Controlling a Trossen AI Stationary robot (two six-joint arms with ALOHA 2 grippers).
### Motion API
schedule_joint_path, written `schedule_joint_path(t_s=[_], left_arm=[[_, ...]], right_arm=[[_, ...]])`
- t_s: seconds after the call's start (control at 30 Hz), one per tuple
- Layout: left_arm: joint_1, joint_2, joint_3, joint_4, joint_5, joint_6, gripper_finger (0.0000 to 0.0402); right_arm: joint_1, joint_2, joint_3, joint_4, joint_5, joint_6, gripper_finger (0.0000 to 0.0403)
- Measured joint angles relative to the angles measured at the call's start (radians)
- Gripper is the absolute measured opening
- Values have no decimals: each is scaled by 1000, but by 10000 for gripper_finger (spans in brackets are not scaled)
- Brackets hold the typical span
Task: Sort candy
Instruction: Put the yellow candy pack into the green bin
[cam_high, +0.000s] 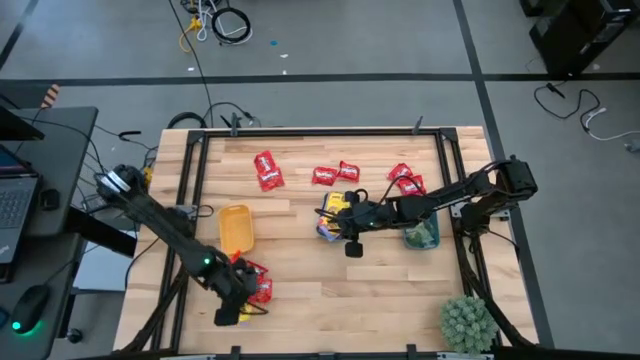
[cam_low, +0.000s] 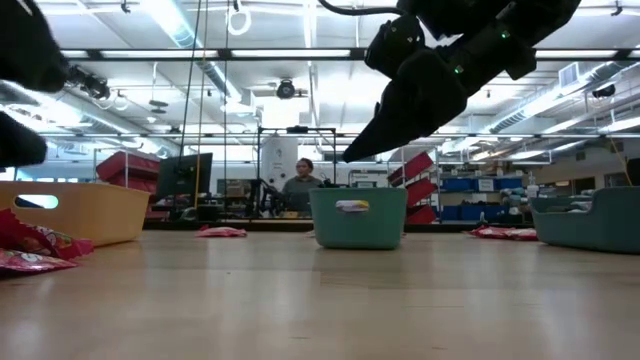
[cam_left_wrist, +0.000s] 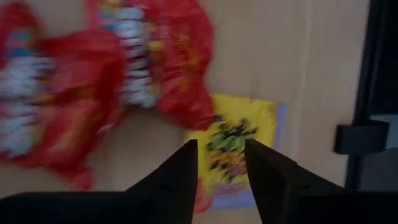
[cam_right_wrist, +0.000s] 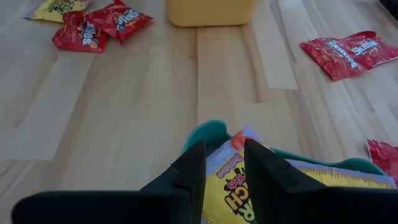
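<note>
The candy lay in several groups on the worktop (cam_high: 330, 285). By the near left edge, red packets (cam_high: 259, 283) were bunched with one yellow packet (cam_left_wrist: 233, 146), which in the left wrist view lay straight ahead of the left claw (cam_left_wrist: 221, 165), its long axis running roughly along the claw's line of sight. That claw's fingers stood apart with nothing between them, the yellow packet showing in the gap. I judged the left arm much the nearer to this bunch, and the coming move to turn on lowering onto that packet without catching the red ones overlapping its far end.

At mid-worktop the right claw (cam_high: 345, 215) hovered over a teal tray (cam_right_wrist: 208, 130) holding yellow packets (cam_right_wrist: 236, 186); its fingers were parted, and whether they gripped one I could not tell.

Counted in the high view: two red packets (cam_high: 267, 170) far left, two (cam_high: 336, 174) in the middle, two or so (cam_high: 405, 180) to the right. Trays numbered three: one yellow-orange tray (cam_high: 235, 228) and two teal, the second teal tray (cam_high: 422, 236) beneath the right arm. One spiky plant (cam_high: 469, 322) stood at the near right corner.
</note>
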Motion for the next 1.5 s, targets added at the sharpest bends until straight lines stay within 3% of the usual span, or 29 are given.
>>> schedule_joint_path(t_s=[0.37, 0.5, 0.67, 0.93, 1.03, 1.3, 1.5], left_arm=[[-36, 154, 9, 63, 41, -41, 145], [-35, 150, 7, 56, 34, -35, 106], [-35, 140, 30, 14, 35, -8, 16], [-25, 63, 119, -125, -3, 23, 3], [5, 15, 155, -202, -49, 25, 1], [110, -91, 203, -199, -77, 48, 0], [246, -88, 246, -153, -143, 187, 0]], right_arm=[[-1, 1, 0, -2, 1, -16, 95], [-1, 1, 0, -2, 1, -18, 95], [-1, 1, 0, -3, 1, -19, 94], [14, -14, 0, -6, 1, -11, 92], [28, -55, 0, -15, 3, -8, 91], [76, -223, 0, -156, 101, 23, 91], [105, -324, 0, -275, 176, 75, 92]])
